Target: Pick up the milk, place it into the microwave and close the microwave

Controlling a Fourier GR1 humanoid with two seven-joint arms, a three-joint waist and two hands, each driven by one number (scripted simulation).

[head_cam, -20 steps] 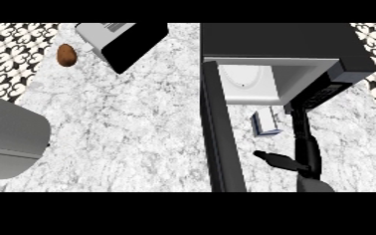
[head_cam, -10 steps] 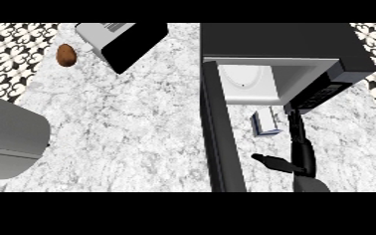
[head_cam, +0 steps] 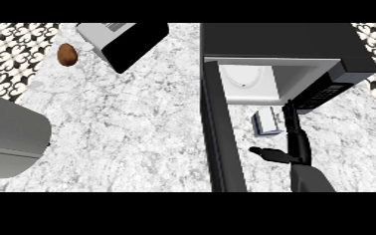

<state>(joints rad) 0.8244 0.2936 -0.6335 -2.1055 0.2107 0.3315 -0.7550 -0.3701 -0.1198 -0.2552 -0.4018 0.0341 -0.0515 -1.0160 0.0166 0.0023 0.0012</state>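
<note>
The small blue-white milk carton [head_cam: 266,122] stood on the marble tabletop [head_cam: 140,124] w/ the open black microwave [head_cam: 279,45] at 12 o'clock. The right hand [head_cam: 283,154], fingers straight & holding nothing, should close around the carton's sides before lifting.

My right hand [head_cam: 292,147] is black throughout, matte, built of slim jointed segments, with a shorter thumb branching off toward the open black microwave door [head_cam: 220,139]. Below it my forearm is a dark grey, smooth, rounded casing, widening toward the lower edge. No cables, screws or markings are discernible on either part. My left arm does not show.
</note>
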